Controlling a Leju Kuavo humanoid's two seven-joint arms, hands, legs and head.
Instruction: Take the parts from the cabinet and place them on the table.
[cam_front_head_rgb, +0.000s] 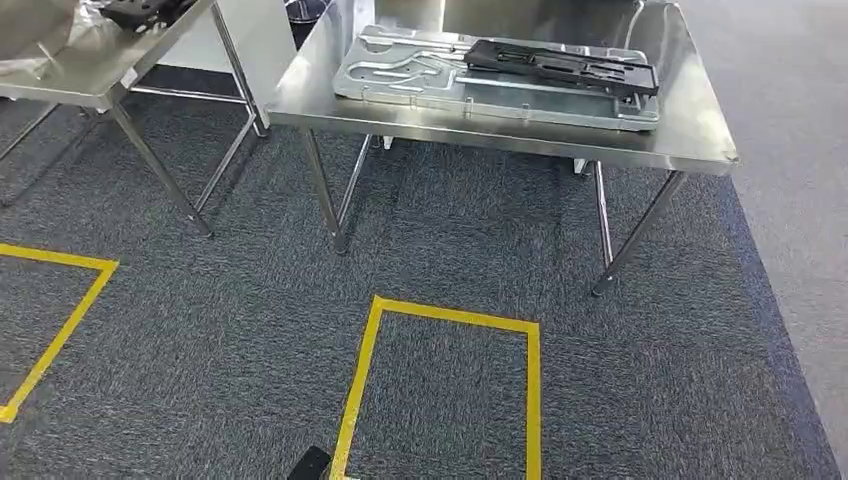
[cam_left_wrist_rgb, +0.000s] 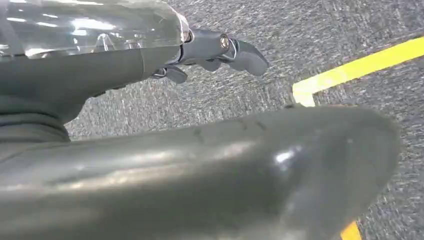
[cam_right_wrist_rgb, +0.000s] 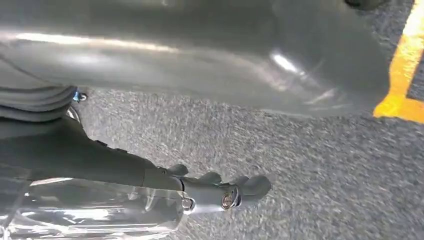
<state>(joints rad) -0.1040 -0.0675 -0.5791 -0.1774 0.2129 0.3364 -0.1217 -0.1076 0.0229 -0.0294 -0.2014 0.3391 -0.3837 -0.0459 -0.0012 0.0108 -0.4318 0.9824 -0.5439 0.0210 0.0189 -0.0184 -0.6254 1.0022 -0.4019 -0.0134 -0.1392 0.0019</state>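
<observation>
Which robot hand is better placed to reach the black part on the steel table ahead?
Right, marginally. The black part lies right of centre on the steel table. The left robot hand and right robot hand both hang empty over carpet, neither near it.

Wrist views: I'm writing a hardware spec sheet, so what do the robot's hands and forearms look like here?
Each hand is matte dark grey. The left hand has a thick rounded thumb and a slender finger with a small silver screw at its joint, and so does the right hand. Behind each sits a glossy, clear-looking cover catching ceiling-light reflections, then a smooth dark grey sleeve with ribbed folds. No loose cables or printed markings are visible.
</observation>
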